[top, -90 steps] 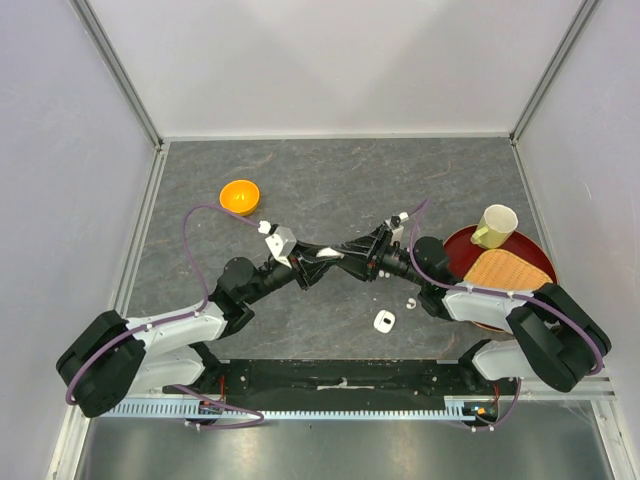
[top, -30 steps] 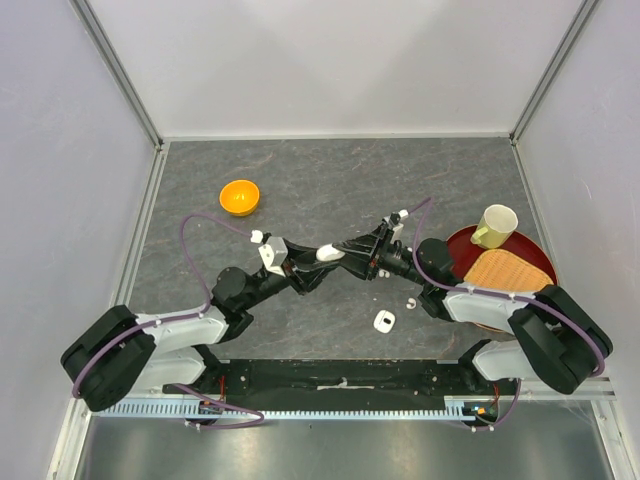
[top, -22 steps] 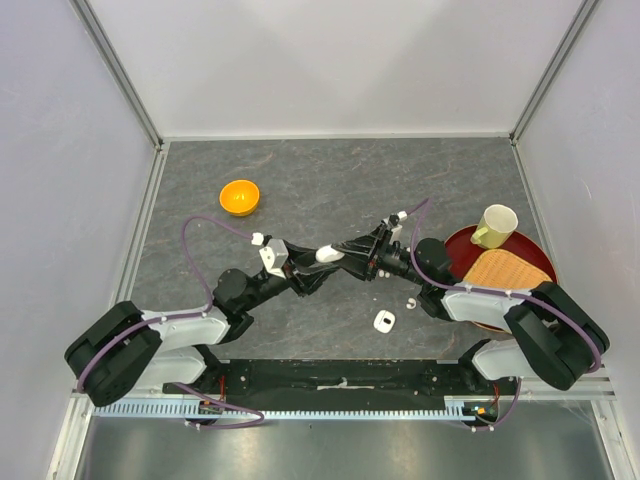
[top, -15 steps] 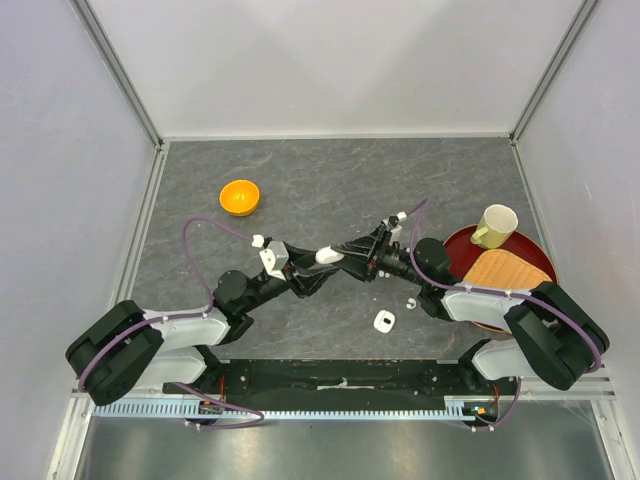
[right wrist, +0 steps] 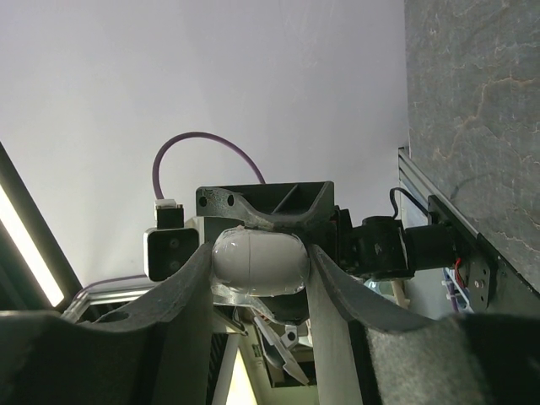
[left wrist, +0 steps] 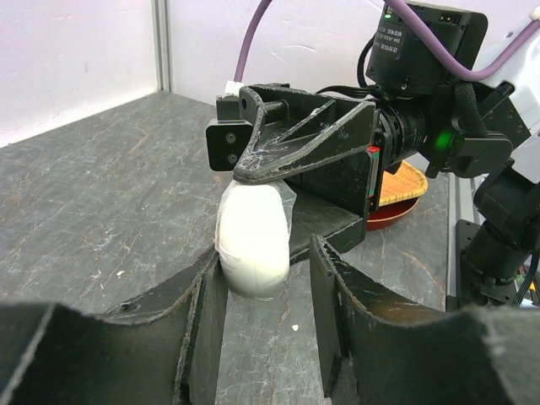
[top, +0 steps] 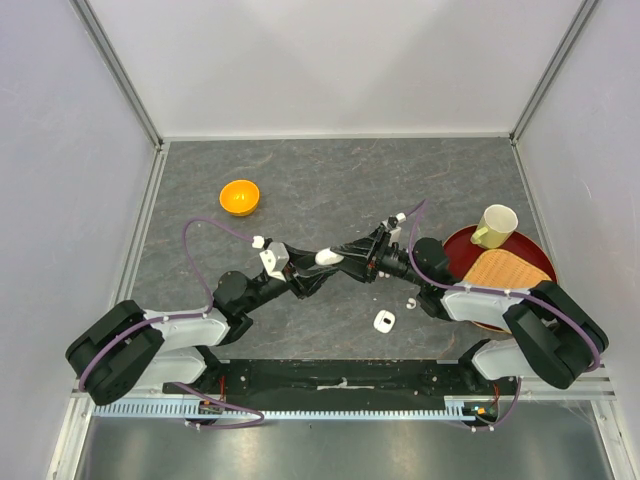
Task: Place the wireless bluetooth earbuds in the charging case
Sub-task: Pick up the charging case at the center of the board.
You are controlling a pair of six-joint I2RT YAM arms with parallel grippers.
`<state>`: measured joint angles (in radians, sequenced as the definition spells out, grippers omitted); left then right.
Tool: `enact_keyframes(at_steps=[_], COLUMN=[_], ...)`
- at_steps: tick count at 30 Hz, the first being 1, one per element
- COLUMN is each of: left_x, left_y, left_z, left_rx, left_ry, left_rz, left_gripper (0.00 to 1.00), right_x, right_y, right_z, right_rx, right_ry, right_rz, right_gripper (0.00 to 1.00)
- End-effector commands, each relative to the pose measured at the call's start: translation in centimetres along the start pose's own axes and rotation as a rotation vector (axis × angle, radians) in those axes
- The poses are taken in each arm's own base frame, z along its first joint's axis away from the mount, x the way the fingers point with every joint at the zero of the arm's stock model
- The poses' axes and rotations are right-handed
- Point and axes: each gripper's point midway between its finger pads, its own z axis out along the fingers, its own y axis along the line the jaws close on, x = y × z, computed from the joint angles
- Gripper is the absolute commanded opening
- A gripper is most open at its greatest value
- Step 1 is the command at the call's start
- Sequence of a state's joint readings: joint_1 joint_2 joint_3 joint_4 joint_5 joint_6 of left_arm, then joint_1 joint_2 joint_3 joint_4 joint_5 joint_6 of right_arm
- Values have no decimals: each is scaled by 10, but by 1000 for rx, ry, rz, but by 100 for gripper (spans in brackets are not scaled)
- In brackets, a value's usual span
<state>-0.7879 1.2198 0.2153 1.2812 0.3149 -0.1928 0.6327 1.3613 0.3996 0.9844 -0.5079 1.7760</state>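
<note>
1. White plastic, egg-shaped: the charging case is off the bench, in the air above its middle. The lid looks shut, though no view shows the seam plainly.
2. Right gripper: clamped on the case, with a finger pressed on each end of its long axis (the right wrist view is plain on this).
3. Left gripper: jaws apart, straddling the case across its short axis from the opposite side. One finger touches it and a gap shows at the other. Judged not gripping.
4. One earbud lies on the bench towards the near edge, right of centre and close beside the right arm. It is too small to tell its stem direction.
5. A small white item lies just nearer that edge. Whether it is a case or an earbud cannot be told.
6. Judgement: the earbud lies near-right of both pincers and closer to the right arm, which is occupied. The left gripper is the free one, so fetching the earbud would carry it across towards the near right corner.
</note>
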Motion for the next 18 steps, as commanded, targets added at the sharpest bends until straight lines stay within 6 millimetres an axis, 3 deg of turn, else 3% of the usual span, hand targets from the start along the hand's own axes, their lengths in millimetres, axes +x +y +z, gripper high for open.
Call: enact_keyframes(at_steps=[1, 18], left_x=[-48, -50], left_y=[-8, -6], left_z=[3, 8], left_rx=[27, 20], left_ry=[-193, -212], left_rz=[94, 50], left_gripper=[47, 45], right_x=[0, 2], right_y=[7, 6], right_z=[2, 2], right_rx=[-25, -42], right_ry=[6, 21], right_rz=[-17, 2], right_gripper=[32, 32])
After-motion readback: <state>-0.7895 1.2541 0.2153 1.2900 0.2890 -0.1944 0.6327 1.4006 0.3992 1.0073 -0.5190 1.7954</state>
